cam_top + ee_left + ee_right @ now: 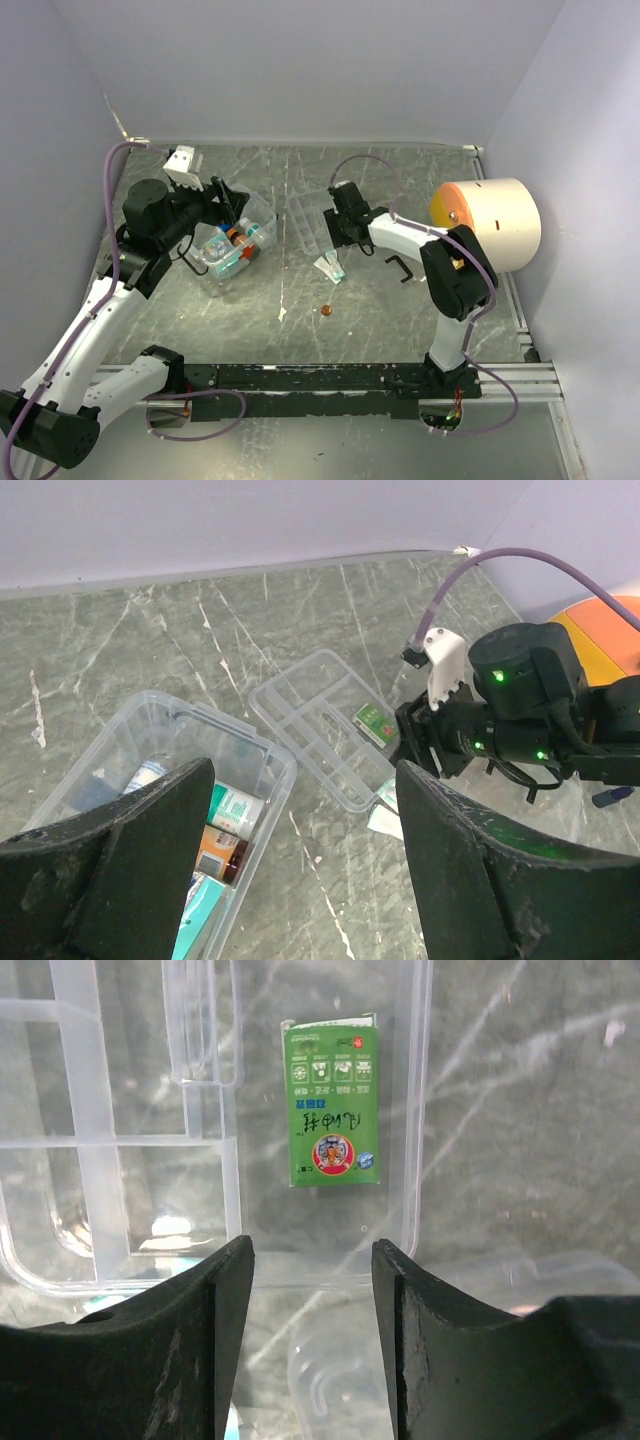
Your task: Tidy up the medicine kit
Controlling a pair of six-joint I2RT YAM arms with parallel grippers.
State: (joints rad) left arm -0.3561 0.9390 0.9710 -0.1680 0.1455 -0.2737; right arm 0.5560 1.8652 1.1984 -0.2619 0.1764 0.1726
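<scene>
Where right fingers hang: over one end of the clear divided tray, partly open, nothing between them.
Tray load: green sachet lying flat in the long edge compartment, just ahead of the fingertips, label showing.
left fingers: spread wide, gripping nothing, poised above the medicine kit.
Kit location: clear open box on the bench, left of centre, close to the tray but not touching it.
Kit contents: small bottles, white and orange labels, lying on their sides.
Bench loose items: white-teal packet just on the near side of the tray; small reddish bit nearer the arm bases.
Far right: cream cylinder, orange face, at the right wall.
</scene>
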